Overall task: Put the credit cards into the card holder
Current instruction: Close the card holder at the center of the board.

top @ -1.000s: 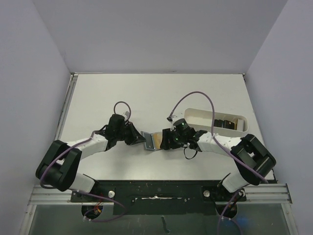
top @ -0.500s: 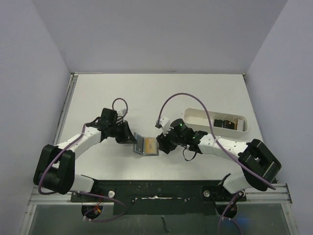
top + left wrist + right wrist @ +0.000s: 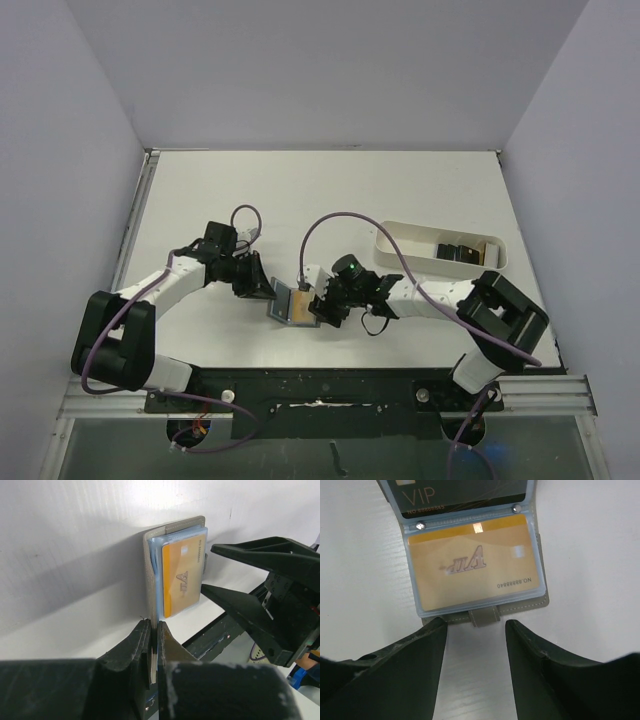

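The card holder (image 3: pixel 283 306) stands open on the table between both arms, its grey-olive cover (image 3: pixel 148 570) on edge in the left wrist view. My left gripper (image 3: pixel 154 630) is shut on one flap of it. An orange VIP card (image 3: pixel 475 567) sits in a clear blue sleeve, and a dark VIP card (image 3: pixel 460 492) in the sleeve beyond. My right gripper (image 3: pixel 476 630) is open, its tips just off the holder's edge on either side of the strap tab (image 3: pixel 485 616). More dark credit cards (image 3: pixel 455 250) lie in the white tray.
The white oblong tray (image 3: pixel 400 240) stands at the right, behind the right arm. A purple cable (image 3: pixel 330 225) loops up over the right wrist. The black base rail (image 3: pixel 320 385) runs along the near table edge.
The left arm has carried the open card holder left and toward the near edge. The left gripper stays shut on its flap, and the right gripper has followed with its jaws apart.
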Controlling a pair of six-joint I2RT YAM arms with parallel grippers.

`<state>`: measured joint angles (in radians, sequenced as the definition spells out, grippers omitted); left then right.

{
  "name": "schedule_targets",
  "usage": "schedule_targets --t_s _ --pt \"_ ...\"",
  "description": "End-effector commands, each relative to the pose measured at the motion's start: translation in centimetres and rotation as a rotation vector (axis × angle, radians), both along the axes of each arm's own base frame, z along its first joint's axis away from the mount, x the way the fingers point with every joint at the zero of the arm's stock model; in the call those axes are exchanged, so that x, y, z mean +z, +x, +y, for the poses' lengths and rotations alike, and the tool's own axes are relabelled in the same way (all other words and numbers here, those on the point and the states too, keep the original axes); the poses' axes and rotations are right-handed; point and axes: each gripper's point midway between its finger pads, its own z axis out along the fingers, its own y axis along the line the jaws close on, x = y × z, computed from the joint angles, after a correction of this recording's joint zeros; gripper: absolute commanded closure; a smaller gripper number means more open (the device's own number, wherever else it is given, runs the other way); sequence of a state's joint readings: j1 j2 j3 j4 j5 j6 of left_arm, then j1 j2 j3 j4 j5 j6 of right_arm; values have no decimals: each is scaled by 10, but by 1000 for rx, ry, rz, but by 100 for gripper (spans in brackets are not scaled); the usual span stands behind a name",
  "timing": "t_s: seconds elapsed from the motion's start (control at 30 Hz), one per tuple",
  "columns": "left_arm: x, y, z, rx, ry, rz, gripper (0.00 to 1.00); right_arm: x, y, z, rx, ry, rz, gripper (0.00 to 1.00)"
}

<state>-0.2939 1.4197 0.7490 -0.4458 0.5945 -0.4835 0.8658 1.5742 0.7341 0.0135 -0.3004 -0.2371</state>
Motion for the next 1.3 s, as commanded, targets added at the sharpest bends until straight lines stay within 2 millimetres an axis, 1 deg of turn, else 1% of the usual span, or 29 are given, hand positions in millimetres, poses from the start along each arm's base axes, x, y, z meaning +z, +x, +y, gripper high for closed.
schedule_targets --t_s 0.0,0.13,0.2,0.37,0.5,0.57,0.67,0.83,0.9,1.03,1.1,1.27 --pt "19 12 -6 -28 -53 -55 100 20 13 25 52 81 -109 49" --pt "19 12 -6 -28 -59 -55 100 13 13 28 62 55 -120 51" --pt "19 12 -5 -23 -59 -54 100 10 12 29 65 51 -121 55" --pt "19 13 -3 -13 -54 -55 100 5 16 28 41 33 -138 70" --pt "18 16 3 14 -26 -55 100 11 19 26 5 63 -178 84" --pt "15 17 7 29 -4 -49 100 16 20 26 -27 93 -185 88" --pt "12 19 14 49 23 -40 100 20 19 25 -72 149 -180 92" --pt "8 22 24 81 65 -30 100 30 14 24 -111 247 -182 93" --pt "8 24 27 92 83 -32 100 31 12 24 -112 269 -181 93" --pt "6 27 32 106 114 -32 100 34 8 29 -84 321 -194 93" --pt "4 29 37 122 150 -31 100 36 7 32 -61 341 -205 92" --pt "5 35 44 158 191 -44 100 40 7 39 -7 366 -234 89"
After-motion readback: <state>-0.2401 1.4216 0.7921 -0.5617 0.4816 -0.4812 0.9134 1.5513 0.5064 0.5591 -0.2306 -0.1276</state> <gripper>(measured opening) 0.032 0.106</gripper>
